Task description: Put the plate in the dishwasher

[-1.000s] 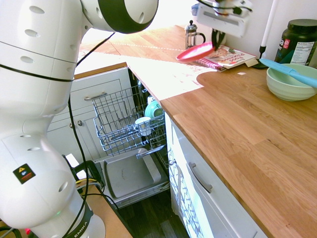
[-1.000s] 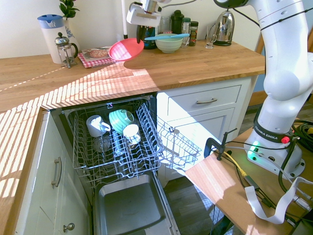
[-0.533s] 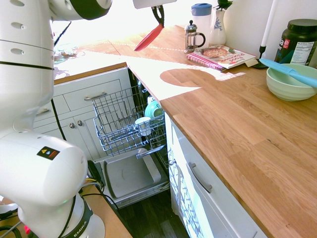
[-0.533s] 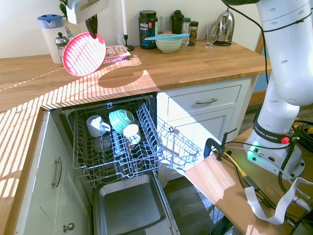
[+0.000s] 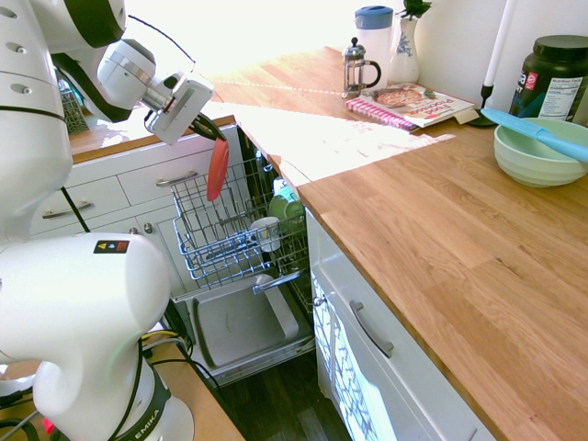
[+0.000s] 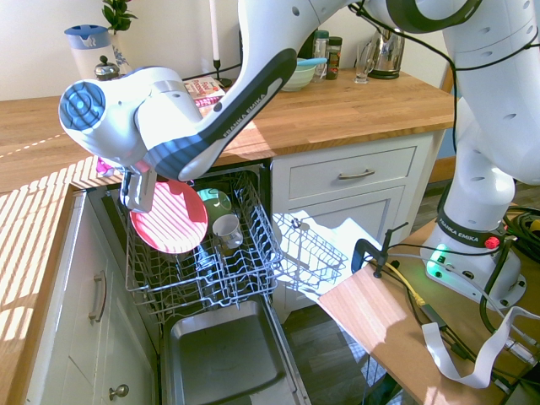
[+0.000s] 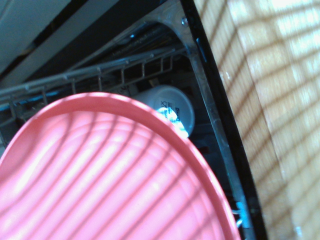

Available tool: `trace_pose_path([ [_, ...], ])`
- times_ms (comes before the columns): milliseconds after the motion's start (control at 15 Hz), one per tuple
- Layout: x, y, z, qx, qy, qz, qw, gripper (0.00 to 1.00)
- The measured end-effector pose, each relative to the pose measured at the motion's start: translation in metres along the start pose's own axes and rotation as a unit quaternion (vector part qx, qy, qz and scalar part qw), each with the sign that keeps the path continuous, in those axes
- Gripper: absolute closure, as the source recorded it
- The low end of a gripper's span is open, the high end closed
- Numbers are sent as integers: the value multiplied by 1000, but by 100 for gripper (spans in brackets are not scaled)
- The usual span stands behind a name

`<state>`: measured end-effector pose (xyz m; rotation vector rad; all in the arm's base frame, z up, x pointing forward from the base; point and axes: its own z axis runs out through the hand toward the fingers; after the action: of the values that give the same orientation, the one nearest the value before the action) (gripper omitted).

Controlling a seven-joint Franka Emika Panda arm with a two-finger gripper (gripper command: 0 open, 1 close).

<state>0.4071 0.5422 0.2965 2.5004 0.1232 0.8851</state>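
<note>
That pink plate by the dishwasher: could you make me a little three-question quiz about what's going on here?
1. True or false: the plate already rests in the rack.
2. What holds the plate? A) the hand B) the counter C) the green bowl
3. Fill in: the plate hangs on ___, above the open dishwasher.

Key: 1. False, it is in the air over the rack. 2. A. 3. edge.

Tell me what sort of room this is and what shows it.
A home kitchen, most likely. A wooden worktop runs over white cupboards, an open dishwasher with a wire rack holds cups, and a kettle and coffee press stand on the counter.
</note>
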Motion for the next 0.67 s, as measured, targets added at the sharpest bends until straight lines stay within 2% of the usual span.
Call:
trace_pose_path([
  [267, -20, -47, 29, -70, 86, -61, 992, 100],
  [533, -53, -102, 31, -75, 87, -87, 989, 100],
  [600, -55, -109, 34, -75, 82, -90, 990, 0],
  [667, -56, -114, 41, -76, 71, -91, 990, 0],
])
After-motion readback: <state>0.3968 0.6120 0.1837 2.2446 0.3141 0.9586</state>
